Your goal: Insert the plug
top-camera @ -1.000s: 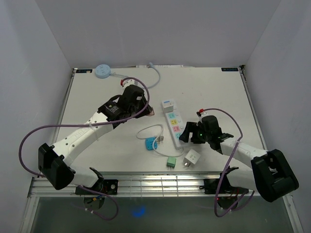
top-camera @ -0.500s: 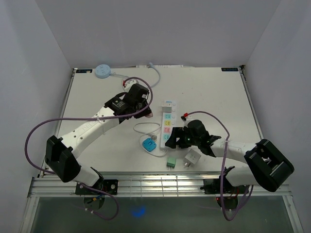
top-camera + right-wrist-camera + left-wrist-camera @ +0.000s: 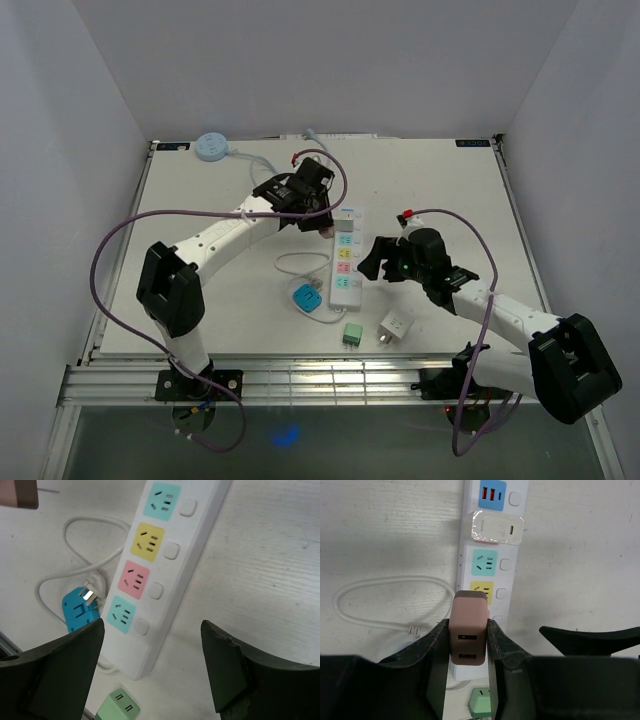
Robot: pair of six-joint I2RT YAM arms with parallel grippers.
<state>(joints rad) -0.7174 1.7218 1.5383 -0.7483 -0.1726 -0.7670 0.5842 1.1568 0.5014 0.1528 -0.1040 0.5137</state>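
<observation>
The plug [image 3: 468, 630], a brownish-pink block with two USB slots, sits clamped between the fingers of my left gripper [image 3: 468, 632]. It hangs over the white power strip [image 3: 490, 570], hiding the pink socket just below the yellow one. From above, my left gripper [image 3: 322, 222] is at the strip's far end [image 3: 345, 262]. A white charger [image 3: 492, 527] is plugged into the strip. My right gripper [image 3: 374, 262] stands open just right of the strip, and in its wrist view the jaws [image 3: 152, 635] straddle the strip's near end [image 3: 167, 555] with nothing between them.
A blue plug [image 3: 306, 297] with a white cable lies left of the strip. A green adapter [image 3: 352, 334] and a white adapter [image 3: 395, 326] lie near the front edge. A round blue disc [image 3: 211, 146] with a cord sits at the back left.
My left gripper carried the plug to the right, over the strip. My right gripper swung in toward the strip's near end, then drew back to its right side. The strip now lies straighter.
</observation>
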